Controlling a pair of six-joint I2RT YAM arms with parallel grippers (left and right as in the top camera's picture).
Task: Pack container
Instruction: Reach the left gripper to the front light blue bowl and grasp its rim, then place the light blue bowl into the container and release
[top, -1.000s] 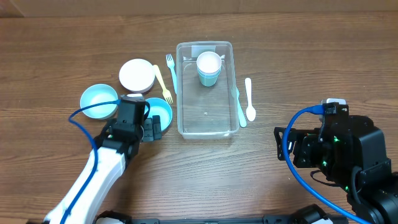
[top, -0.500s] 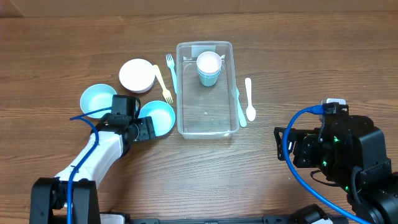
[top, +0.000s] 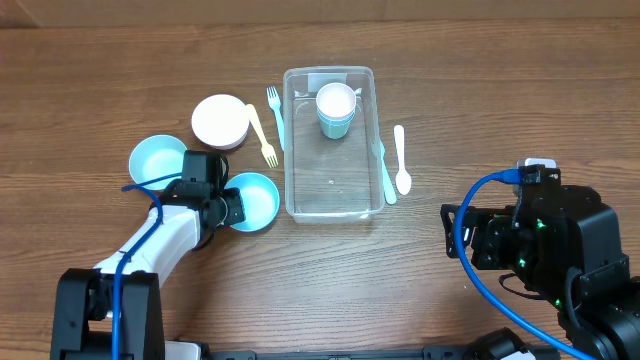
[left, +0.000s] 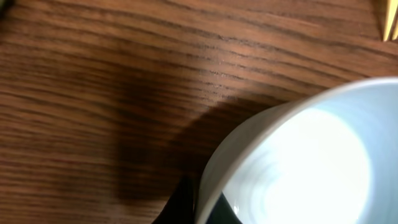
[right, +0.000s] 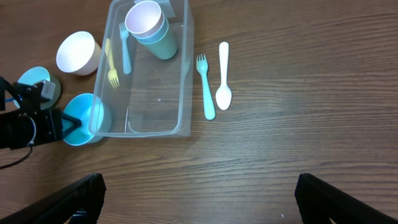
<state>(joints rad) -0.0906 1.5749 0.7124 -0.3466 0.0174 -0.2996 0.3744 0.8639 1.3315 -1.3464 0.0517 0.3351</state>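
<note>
The clear rectangular container stands mid-table with stacked light-blue and white cups at its far end. Just left of it sits a light-blue bowl. My left gripper is shut on that bowl's left rim. In the left wrist view the bowl fills the lower right, its rim pinched between my dark fingertips. My right gripper hangs open over bare wood at the right, well apart from the container.
A second light-blue bowl and a white bowl lie behind my left arm. A yellow fork and a blue fork lie left of the container; another blue fork and a white spoon lie to its right.
My left gripper came straight down onto the bowl's left rim and shut on it. The bowl shifted slightly toward the table's front. The right arm has not moved.
</note>
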